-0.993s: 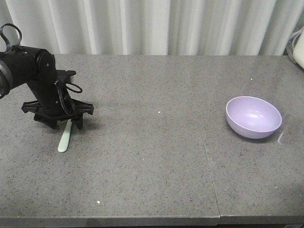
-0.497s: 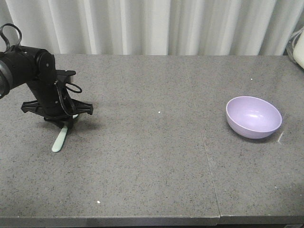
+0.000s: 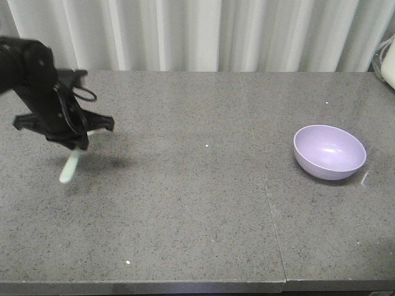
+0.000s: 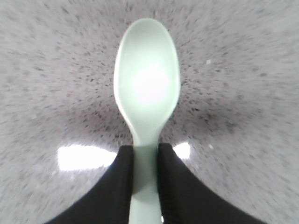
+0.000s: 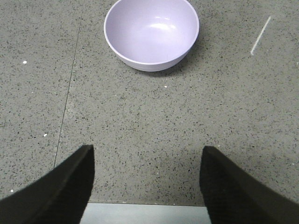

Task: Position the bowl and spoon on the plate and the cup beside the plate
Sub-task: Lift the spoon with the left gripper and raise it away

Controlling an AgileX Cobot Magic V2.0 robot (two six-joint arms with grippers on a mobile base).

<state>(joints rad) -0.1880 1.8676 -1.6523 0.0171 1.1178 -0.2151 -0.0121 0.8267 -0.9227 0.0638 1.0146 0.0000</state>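
The left gripper (image 4: 145, 156) pinches the spoon (image 4: 147, 84) by its handle, and the spoon runs crosswise through the fingers, roughly level, seemingly clear of the worktop (image 3: 203, 209) near its left edge. The bowl (image 3: 329, 152) sits well apart towards the right edge, directly ahead of the right gripper (image 5: 147, 154), whose fingers are spread around nothing.

- a grey speckled stone bench (image 3: 185, 209) is stretching across the view, a thin seam (image 3: 276, 231) running back from its front edge, right of the middle.
- the bowl (image 3: 329, 152) is sitting upright near the right edge, a short white streak (image 3: 364, 179) lying just beside it.
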